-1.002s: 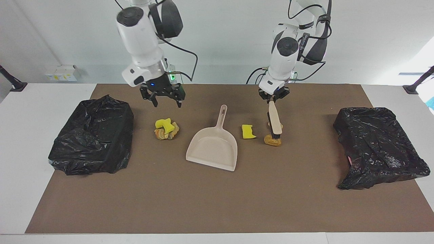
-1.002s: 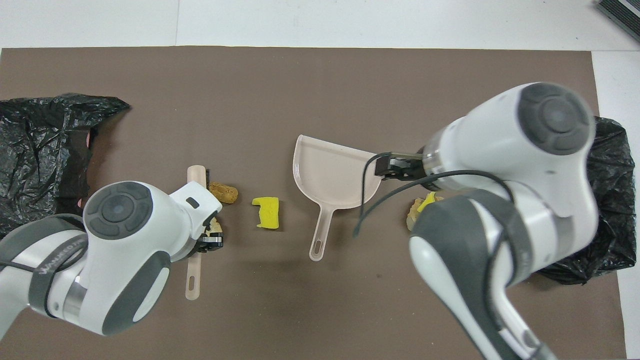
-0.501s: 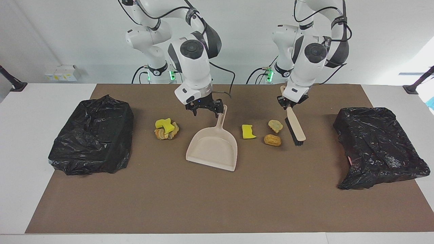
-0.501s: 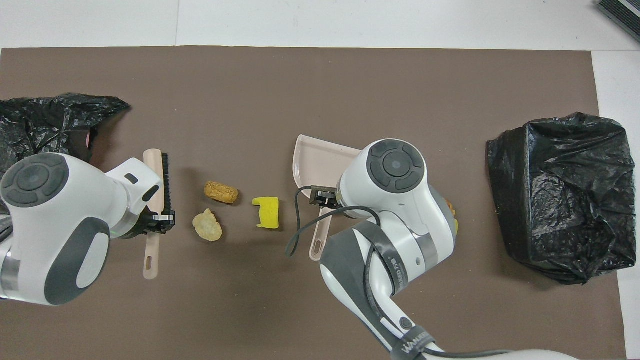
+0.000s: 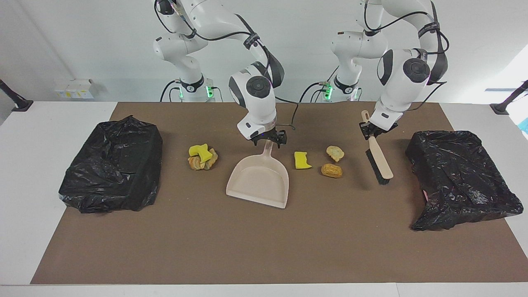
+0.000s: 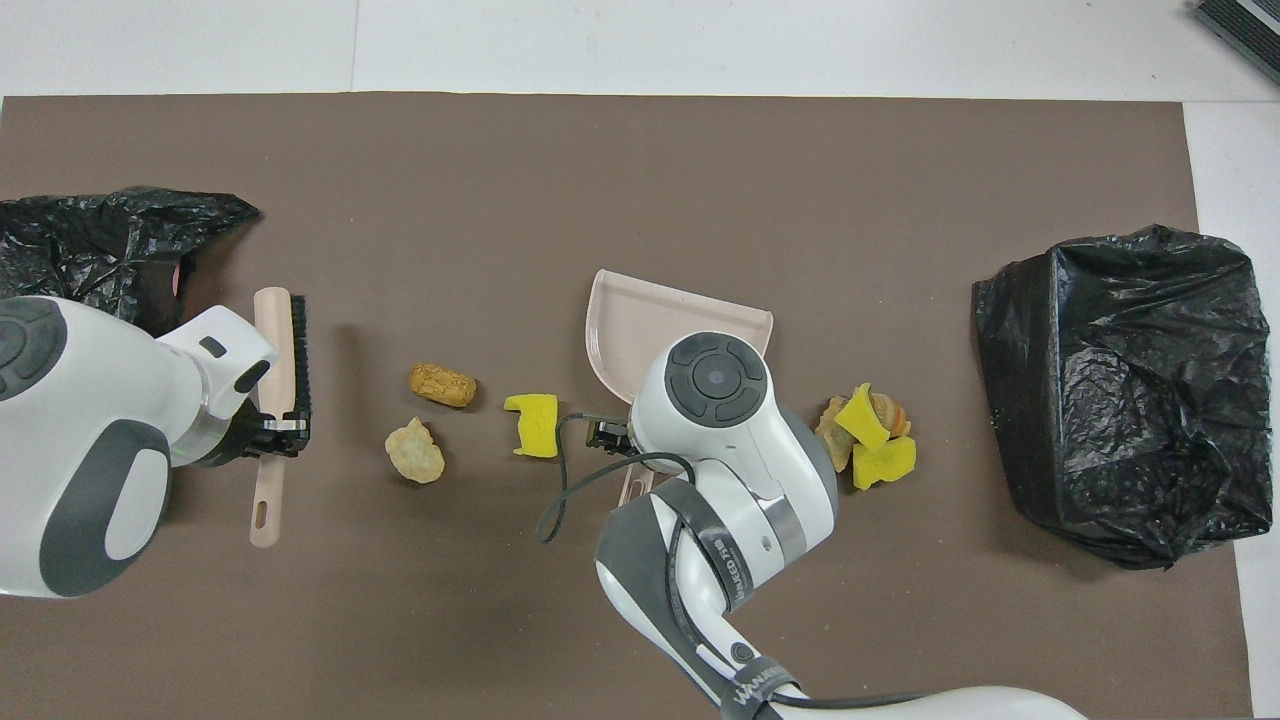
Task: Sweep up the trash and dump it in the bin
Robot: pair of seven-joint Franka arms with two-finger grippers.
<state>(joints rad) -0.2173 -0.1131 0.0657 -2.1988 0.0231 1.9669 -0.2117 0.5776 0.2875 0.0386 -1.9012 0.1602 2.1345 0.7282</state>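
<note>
The beige dustpan (image 5: 260,179) lies mid-table, handle toward the robots; it also shows in the overhead view (image 6: 650,320). My right gripper (image 5: 268,142) is low over that handle, fingers open on either side of it. My left gripper (image 5: 373,130) is shut on the brush (image 5: 379,161), which tilts bristles-down low over the mat (image 6: 275,350). Trash lies between brush and dustpan: a yellow chunk (image 5: 302,160) (image 6: 533,425), a tan lump (image 5: 335,153) (image 6: 415,452) and a brown lump (image 5: 331,170) (image 6: 442,385). A pile of yellow and tan pieces (image 5: 202,156) (image 6: 865,435) lies beside the dustpan toward the right arm's end.
A bin lined with a black bag (image 5: 462,177) (image 6: 90,250) stands at the left arm's end of the brown mat (image 5: 264,247). A second black-bagged bin (image 5: 111,165) (image 6: 1120,390) stands at the right arm's end.
My left gripper carried the brush off the lumps toward the left arm's bin. My right gripper moved from over the pile down to the dustpan handle. Trash and dustpan have not moved.
</note>
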